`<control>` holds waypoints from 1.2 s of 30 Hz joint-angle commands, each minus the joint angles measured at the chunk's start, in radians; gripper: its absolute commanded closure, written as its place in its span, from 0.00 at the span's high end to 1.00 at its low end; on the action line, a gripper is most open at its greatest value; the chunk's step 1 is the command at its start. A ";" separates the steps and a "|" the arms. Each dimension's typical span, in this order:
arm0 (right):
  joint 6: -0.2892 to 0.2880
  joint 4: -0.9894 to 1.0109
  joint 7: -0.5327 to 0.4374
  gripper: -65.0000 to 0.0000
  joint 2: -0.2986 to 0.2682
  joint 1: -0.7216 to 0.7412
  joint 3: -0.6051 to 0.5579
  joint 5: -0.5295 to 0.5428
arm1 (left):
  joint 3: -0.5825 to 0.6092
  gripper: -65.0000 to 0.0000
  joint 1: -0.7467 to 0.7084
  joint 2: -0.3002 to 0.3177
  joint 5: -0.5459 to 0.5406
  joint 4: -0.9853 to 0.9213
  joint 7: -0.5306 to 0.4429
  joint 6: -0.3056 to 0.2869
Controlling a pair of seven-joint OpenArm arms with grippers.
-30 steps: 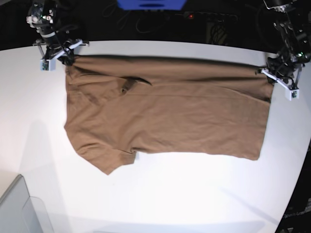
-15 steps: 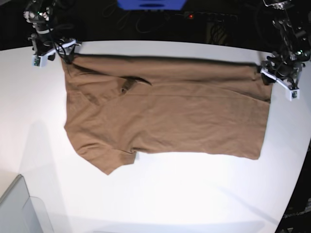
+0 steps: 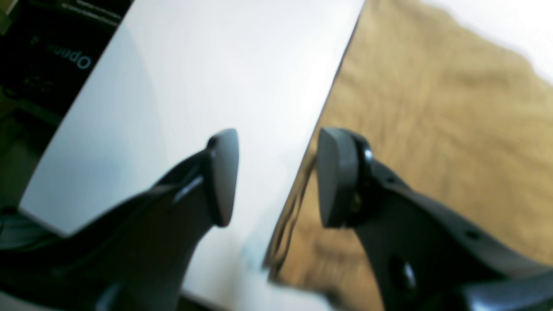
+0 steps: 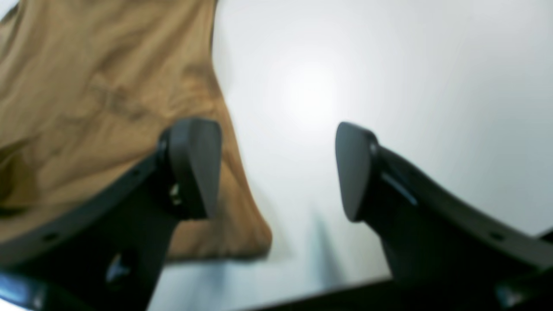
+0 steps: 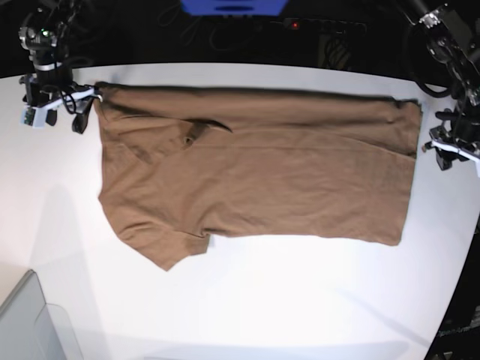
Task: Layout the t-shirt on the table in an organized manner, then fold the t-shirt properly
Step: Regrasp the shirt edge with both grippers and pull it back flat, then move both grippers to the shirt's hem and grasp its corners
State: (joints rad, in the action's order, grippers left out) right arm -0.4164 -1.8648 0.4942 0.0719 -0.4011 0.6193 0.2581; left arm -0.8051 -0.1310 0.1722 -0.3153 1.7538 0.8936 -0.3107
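The tan-brown t-shirt [image 5: 255, 172] lies spread flat on the white table [image 5: 262, 300], one sleeve pointing toward the near left. My right gripper [image 5: 56, 112] hovers just off the shirt's far left corner. In the right wrist view it is open [image 4: 274, 170], with bare table between its fingers and the t-shirt [image 4: 86, 86] under the left finger. My left gripper [image 5: 450, 150] is just beyond the shirt's far right corner. In the left wrist view it is open [image 3: 276, 179], straddling the hem edge of the t-shirt [image 3: 432, 129], holding nothing.
A grey translucent bin corner [image 5: 30, 322] pokes in at the near left. Beyond the table's far edge it is dark, with a blue object [image 5: 232, 6] and cables. The table's curved edge runs close by the left gripper at the right.
Both grippers have opened and let go of the shirt's far corners. The right gripper drew away to the left, the left gripper to the right and nearer. The shirt stayed flat.
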 commanded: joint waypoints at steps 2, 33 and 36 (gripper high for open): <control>-0.008 -0.016 -0.025 0.66 -0.036 0.061 -0.011 0.011 | -0.001 0.45 0.060 0.019 -0.009 0.007 -0.018 -0.002; -0.003 1.273 -0.326 0.66 -0.232 0.993 -0.413 -0.259 | 0.057 0.55 0.222 0.019 -0.009 -0.147 -0.026 -0.002; -0.003 1.290 -0.346 0.65 -0.241 0.983 -0.457 -0.259 | 0.059 0.55 0.264 0.019 -0.009 -0.211 -0.026 -0.002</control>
State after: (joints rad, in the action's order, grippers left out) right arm -0.4179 -0.5674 0.1379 -0.1623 0.5613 0.1619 -0.0021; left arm -0.7452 0.1162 0.1741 -0.3134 1.5257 0.8886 -0.3107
